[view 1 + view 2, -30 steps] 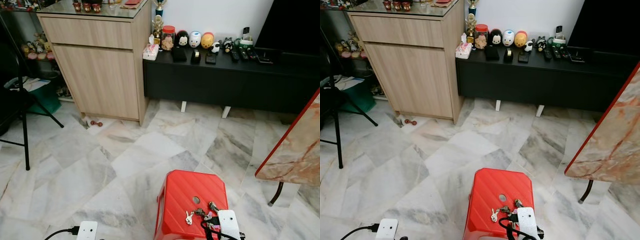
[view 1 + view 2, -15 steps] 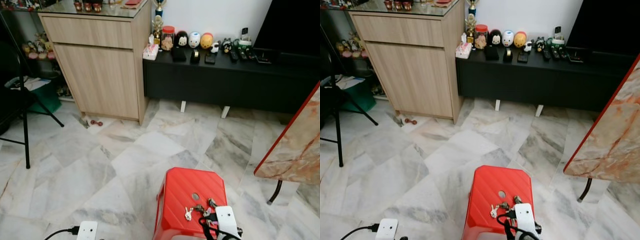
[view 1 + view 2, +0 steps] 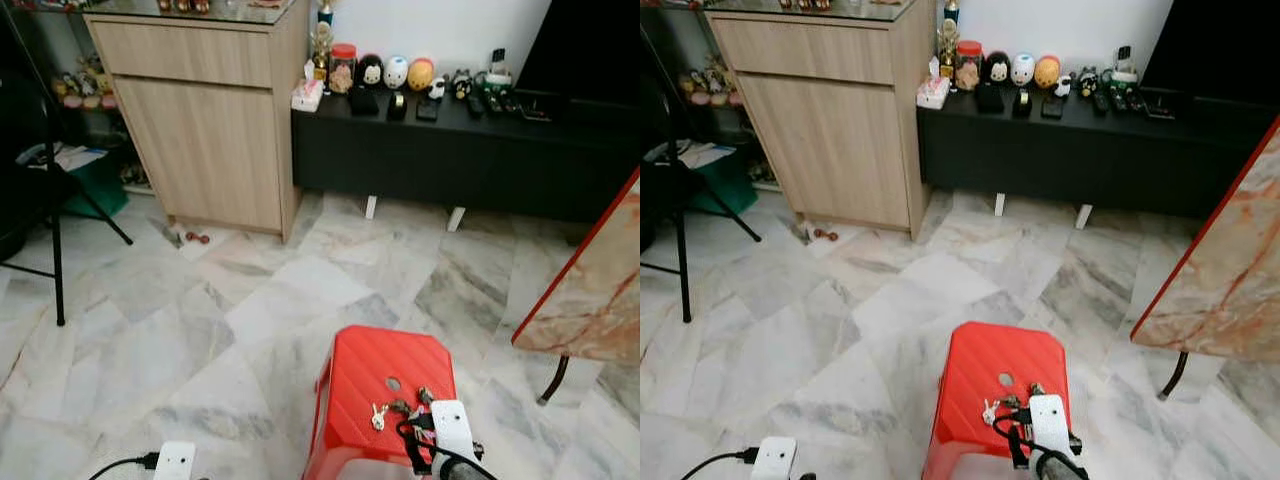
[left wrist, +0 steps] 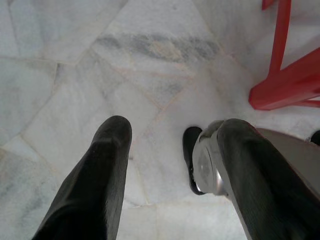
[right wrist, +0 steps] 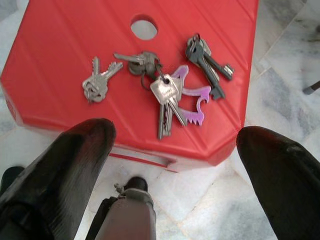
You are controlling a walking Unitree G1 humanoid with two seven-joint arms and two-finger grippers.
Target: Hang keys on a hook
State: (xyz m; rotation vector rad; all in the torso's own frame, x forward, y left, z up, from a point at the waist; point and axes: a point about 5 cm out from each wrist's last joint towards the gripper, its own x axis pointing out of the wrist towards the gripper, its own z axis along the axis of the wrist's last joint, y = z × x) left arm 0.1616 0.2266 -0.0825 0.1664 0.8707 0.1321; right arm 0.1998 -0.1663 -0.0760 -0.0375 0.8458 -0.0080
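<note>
Three bunches of keys lie on a red plastic stool (image 3: 365, 372): a small silver pair (image 5: 98, 82), a middle bunch with a purple tag (image 5: 171, 98) and a dark bunch (image 5: 207, 61). My right gripper (image 5: 175, 145) hangs open over the stool's near edge, its two black fingers spread wider than the keys and short of them. In the eye views its white wrist block (image 3: 449, 430) sits just in front and to the right of the keys (image 3: 399, 408). My left gripper (image 4: 172, 132) is open with nothing between its fingers, low over the marble floor beside a stool leg (image 4: 282, 82).
A wooden cabinet (image 3: 212, 130) stands at the far left, with a black low bench (image 3: 450, 150) carrying figurines and remotes along the wall. A marble table with a red edge (image 3: 592, 290) juts in at the right. Black stand legs (image 3: 55, 255) are at the left.
The whole picture has shifted slightly, so the head camera moved. The keys lie as before on the stool, and my right wrist stays over its near edge.
</note>
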